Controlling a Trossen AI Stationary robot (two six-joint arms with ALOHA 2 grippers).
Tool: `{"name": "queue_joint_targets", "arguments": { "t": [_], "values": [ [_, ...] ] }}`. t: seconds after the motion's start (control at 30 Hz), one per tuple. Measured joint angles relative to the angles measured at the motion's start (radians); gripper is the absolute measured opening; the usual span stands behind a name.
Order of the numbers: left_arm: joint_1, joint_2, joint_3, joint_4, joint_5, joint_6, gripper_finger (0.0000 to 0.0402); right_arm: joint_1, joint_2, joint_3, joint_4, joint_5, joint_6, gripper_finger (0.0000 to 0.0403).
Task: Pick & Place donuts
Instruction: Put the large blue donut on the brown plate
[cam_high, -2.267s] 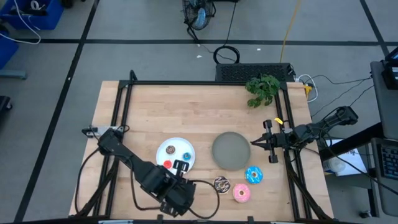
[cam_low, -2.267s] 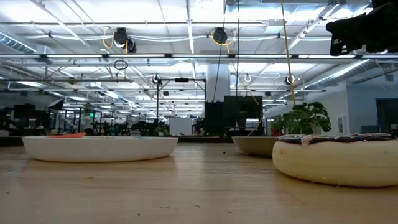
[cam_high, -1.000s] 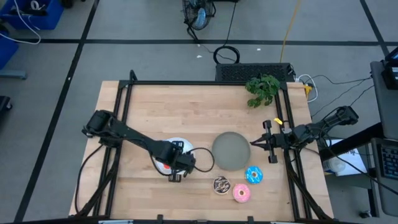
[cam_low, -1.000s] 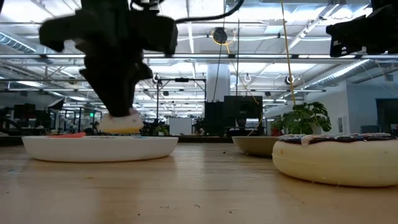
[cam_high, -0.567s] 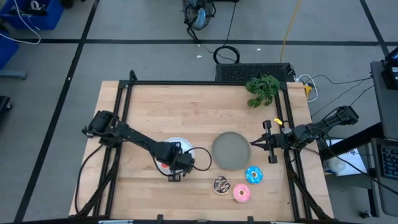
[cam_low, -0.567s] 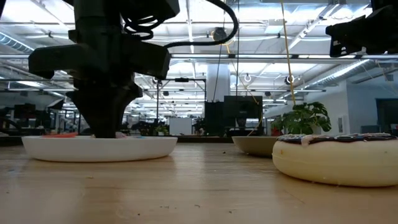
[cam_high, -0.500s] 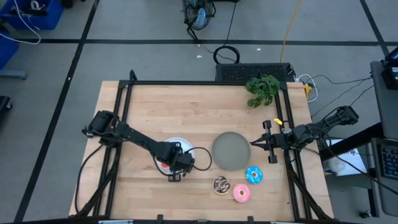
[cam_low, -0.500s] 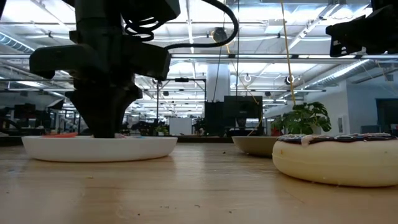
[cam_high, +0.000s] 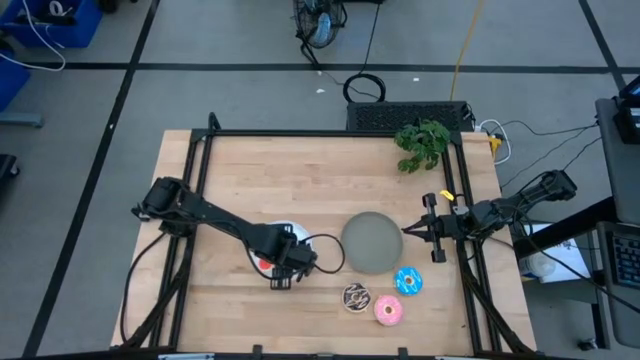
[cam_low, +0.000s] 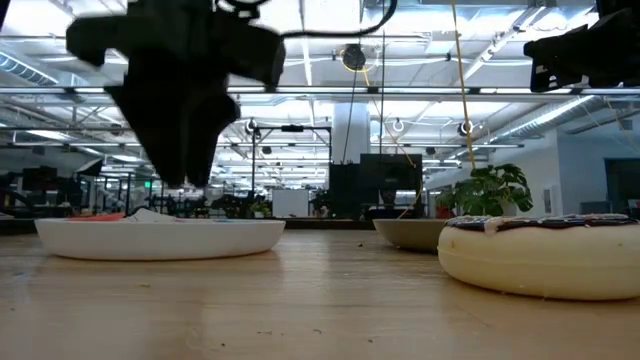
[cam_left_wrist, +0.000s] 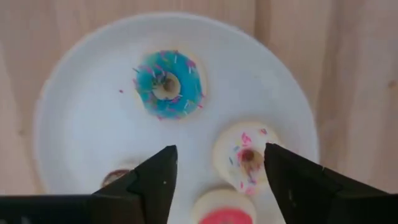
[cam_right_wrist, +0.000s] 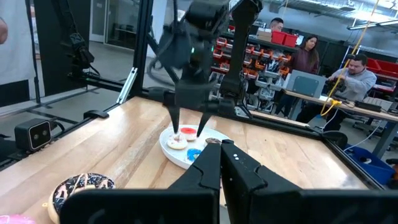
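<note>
My left gripper (cam_left_wrist: 217, 180) hangs open, fingers pointing down, a little above the white plate (cam_left_wrist: 81, 124). On that plate lie several mini donuts: a blue one (cam_left_wrist: 168, 84), a pink-white one (cam_left_wrist: 244, 158) under the gap between my fingers, a red one (cam_left_wrist: 222, 211) and a brown one (cam_left_wrist: 115, 177) half hidden by a finger. Three larger donuts rest on the bare table near the front right: blue (cam_high: 408, 281), pink (cam_high: 388, 310) and brown with sprinkles (cam_high: 355, 296). My right gripper (cam_high: 410, 230) waits shut at the table's right side, clear of the tabletop.
A round grey plate (cam_high: 372, 241) stands right of the white plate (cam_high: 290, 231), between the two arms. A green plant (cam_high: 422, 143) sits at the far right corner. A black frame (cam_high: 330, 133) runs along the table's edges. Bare wood lies at the far left.
My left gripper came down onto the white plate with the pink-white mini donut, let go of it and rose a little. The donut now lies on the plate under the open fingers.
</note>
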Motion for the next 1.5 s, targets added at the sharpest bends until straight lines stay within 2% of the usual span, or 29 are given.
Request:
{"name": "queue_joint_targets", "arguments": {
  "t": [0.13, 0.27, 0.47, 0.57, 0.63, 0.7, 0.77, 0.97, 1.03, 1.13, 1.27, 1.5],
  "values": [
    [0.000, 0.000, 0.106, -0.094, 0.006, 0.016, 0.0244, 0.000, 0.000, 0.000, 0.000, 0.000, 0.002, 0.0000],
    [-0.011, 0.000, 0.266, -0.223, 0.007, 0.032, 0.0211, 0.000, 0.000, 0.000, -0.004, 0.000, 0.001, 0.0000],
    [-0.052, -0.030, 0.531, -0.354, -0.188, 0.180, 0.0097, 0.000, 0.000, 0.000, -0.003, 0.000, 0.002, 0.0000],
    [-0.051, -0.124, 0.608, -0.331, -0.273, 0.257, 0.0028, 0.000, 0.000, 0.000, -0.003, 0.000, 0.002, 0.0000],
    [-0.035, -0.232, 0.588, -0.280, -0.332, 0.269, 0.0010, 0.000, 0.000, 0.000, -0.003, -0.001, 0.002, 0.0000],
    [-0.017, -0.363, 0.502, -0.192, -0.375, 0.256, 0.0011, 0.000, 0.000, 0.000, -0.004, -0.002, 0.003, 0.0000],
    [-0.005, -0.499, 0.362, -0.059, -0.386, 0.239, 0.0006, 0.000, 0.001, 0.000, -0.012, -0.003, 0.003, 0.0000],
    [0.035, -0.861, -0.239, 0.430, -0.389, 0.256, 0.0008, 0.000, 0.001, 0.000, -0.011, -0.003, -0.006, 0.0000],
    [0.075, -0.961, -0.427, 0.614, -0.331, 0.285, 0.0004, 0.000, 0.001, 0.000, -0.006, -0.003, -0.006, 0.0000],
    [0.114, -1.086, -0.668, 0.864, -0.160, 0.321, 0.0005, 0.000, 0.001, 0.000, -0.004, -0.003, -0.005, 0.0000],
    [0.151, -1.235, -0.852, 0.989, -0.149, 0.324, 0.0003, 0.000, 0.001, 0.000, 0.018, -0.003, -0.006, 0.0000],
    [0.123, -1.379, -0.999, 1.016, -0.137, 0.347, 0.0003, 0.000, 0.001, 0.000, 0.073, -0.003, -0.005, 0.0000]
  ]
}}
